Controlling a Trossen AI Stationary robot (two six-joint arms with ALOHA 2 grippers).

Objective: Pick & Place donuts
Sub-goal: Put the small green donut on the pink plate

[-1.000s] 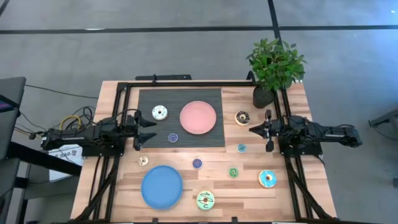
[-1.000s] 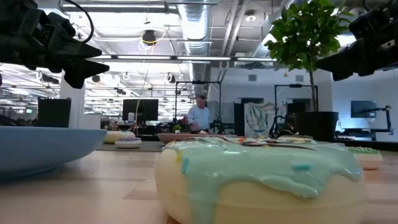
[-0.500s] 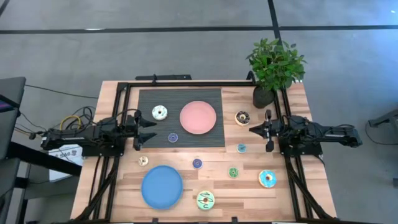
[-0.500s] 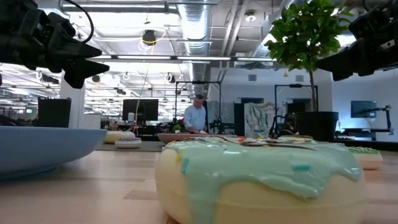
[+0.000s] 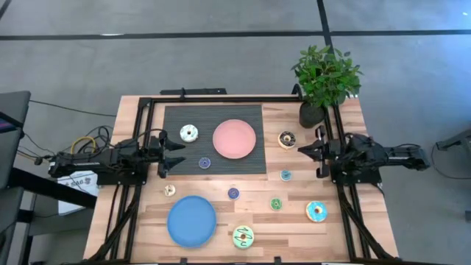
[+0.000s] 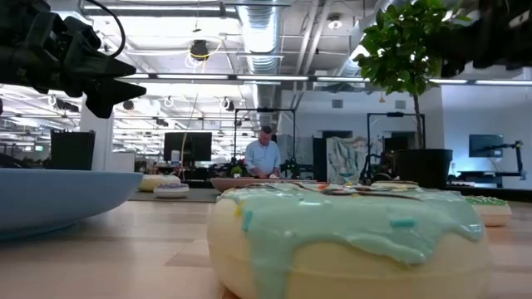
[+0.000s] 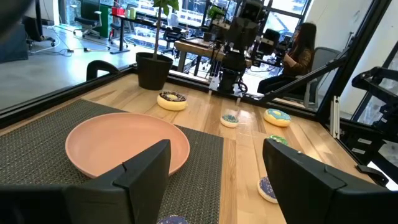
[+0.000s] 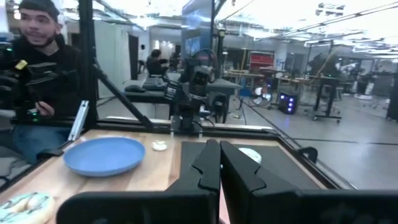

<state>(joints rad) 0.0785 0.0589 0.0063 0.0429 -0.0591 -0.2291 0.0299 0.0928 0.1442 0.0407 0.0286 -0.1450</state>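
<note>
Nine small toy ring donuts are seen lying loose on the wooden table point(image 5: 338, 235), none held and none on either plate. A white-iced donut point(image 5: 189, 133) and a small purple donut point(image 5: 204, 163) are set on the dark ribbed mat point(image 5: 176, 118), left of the flat round pink plate point(image 5: 234, 138). A brown-iced donut point(image 5: 287, 138) lies near the potted green plant point(image 5: 325, 81); a small teal donut point(image 5: 285, 175), a small green donut point(image 5: 276, 204) and a light blue donut point(image 5: 316, 211) are placed on the right side. A small cream donut point(image 5: 170, 190), a second purple donut point(image 5: 233, 193) and a lime green donut point(image 5: 243, 236) are found around the flat round blue plate point(image 5: 191, 220). The left gripper point(image 5: 179, 154) is held at the mat's left edge, fingers spread and empty. The right gripper point(image 5: 307, 152) is held beside the brown-iced donut, its fingers pressed together on nothing.
</note>
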